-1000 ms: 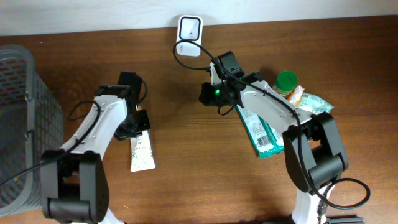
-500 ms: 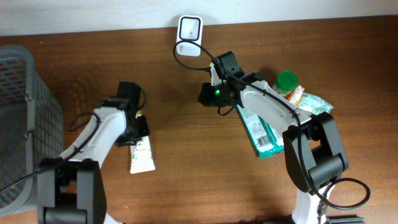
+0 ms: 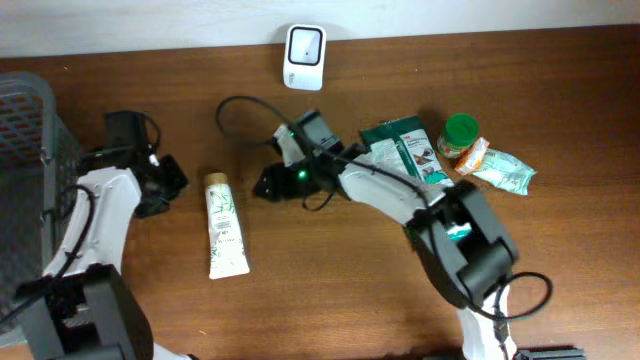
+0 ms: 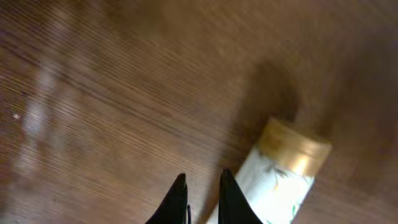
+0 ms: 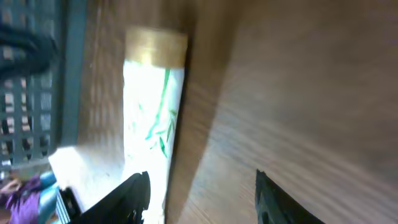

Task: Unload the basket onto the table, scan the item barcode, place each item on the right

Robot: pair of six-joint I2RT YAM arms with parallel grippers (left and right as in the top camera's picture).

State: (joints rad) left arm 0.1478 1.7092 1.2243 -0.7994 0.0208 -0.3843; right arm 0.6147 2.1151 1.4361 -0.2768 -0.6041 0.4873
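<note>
A white tube (image 3: 226,228) with a gold cap lies flat on the table, cap toward the back. It also shows in the left wrist view (image 4: 280,180) and the right wrist view (image 5: 152,106). The white barcode scanner (image 3: 305,48) stands at the back edge. My left gripper (image 3: 168,183) (image 4: 203,175) hovers left of the cap, nearly shut, with nothing between its fingers. My right gripper (image 3: 264,186) (image 5: 199,176) is just right of the cap. It is open and empty.
A grey wire basket (image 3: 25,140) fills the left edge. A green packet (image 3: 404,146), a green-lidded jar (image 3: 461,131) and a pale green wrapper (image 3: 505,168) lie right of centre, behind my right arm.
My left gripper moved away from the tube and swung left. My right arm left the green packet on the table, moved left to the tube's cap, and its jaws opened.
</note>
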